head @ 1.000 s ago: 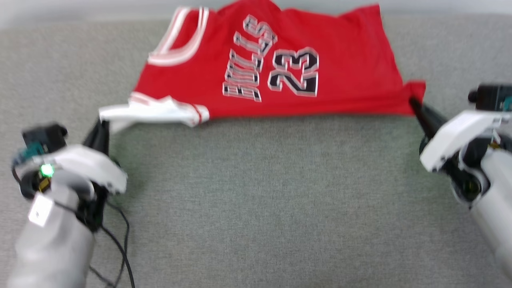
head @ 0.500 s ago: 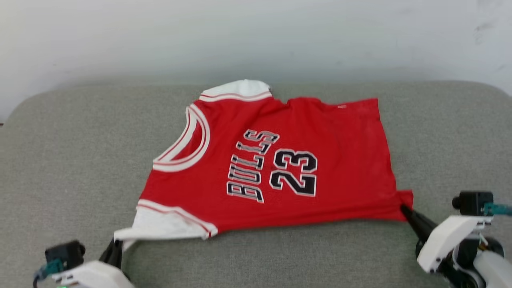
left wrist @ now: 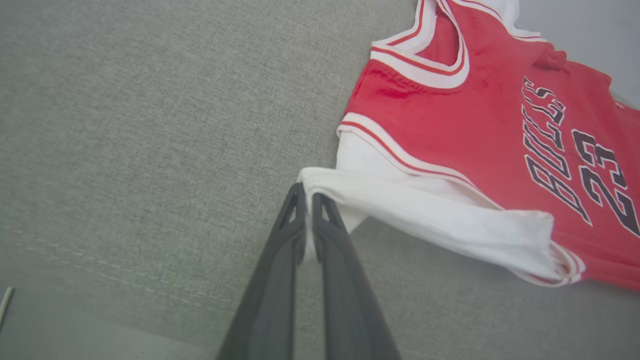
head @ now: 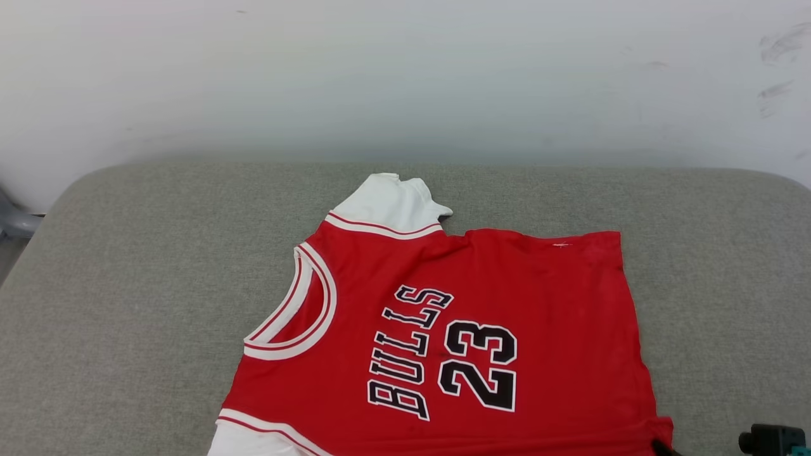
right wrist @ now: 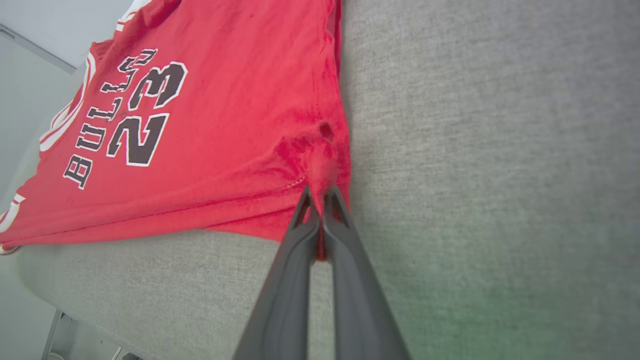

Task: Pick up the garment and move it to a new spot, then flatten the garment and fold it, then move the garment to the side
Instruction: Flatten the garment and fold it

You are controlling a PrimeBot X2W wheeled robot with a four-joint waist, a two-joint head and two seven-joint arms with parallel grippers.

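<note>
Garment (head: 481, 304) pinched at two edges
My left gripper (left wrist: 306, 194) clamps sleeve (left wrist: 425, 220), right gripper (right wrist: 320, 196) clamps hem (right wrist: 327, 167); bare cushion (head: 127, 266) around

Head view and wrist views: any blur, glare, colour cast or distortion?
Head view: sharp, even light, jersey lettering crisp, no glare. Left wrist view: wide-angle stretch, left gripper finger bases soft near the lens. Right wrist view: faint green cast on the grey cushion at lower right; right gripper tips in focus.
</note>
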